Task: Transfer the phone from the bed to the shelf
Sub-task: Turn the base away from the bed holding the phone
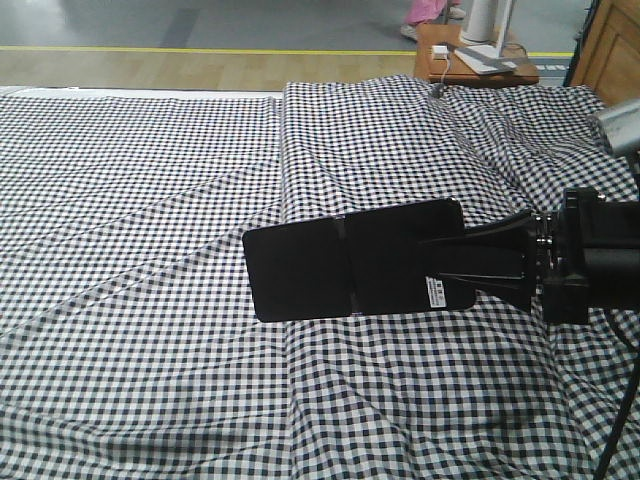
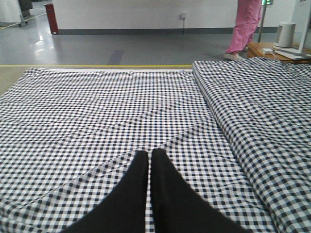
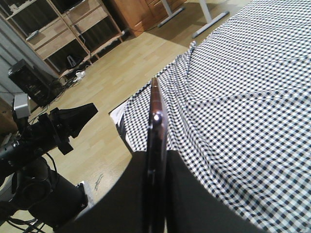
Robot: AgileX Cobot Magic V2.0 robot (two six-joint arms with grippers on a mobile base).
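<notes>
The phone (image 1: 340,260), a thin glossy black slab with a crease across its middle and a white sticker (image 1: 437,295), hangs flat above the gingham bed (image 1: 150,150). My right gripper (image 1: 440,268) reaches in from the right and is shut on the phone's sticker end. In the right wrist view the phone (image 3: 156,121) stands edge-on between the fingers of my right gripper (image 3: 156,155), its pinkish rim showing. My left gripper (image 2: 149,154) hovers over the bed (image 2: 97,107), shut with nothing in it. The light wood shelf (image 3: 73,24) stands across the floor.
A low wooden table (image 1: 480,62) with white items stands beyond the bed's far edge, beside brown wooden furniture (image 1: 612,50). A person in pink (image 2: 245,26) is on the grey floor. Black robot hardware (image 3: 48,136) sits beside the bed's edge (image 3: 146,97).
</notes>
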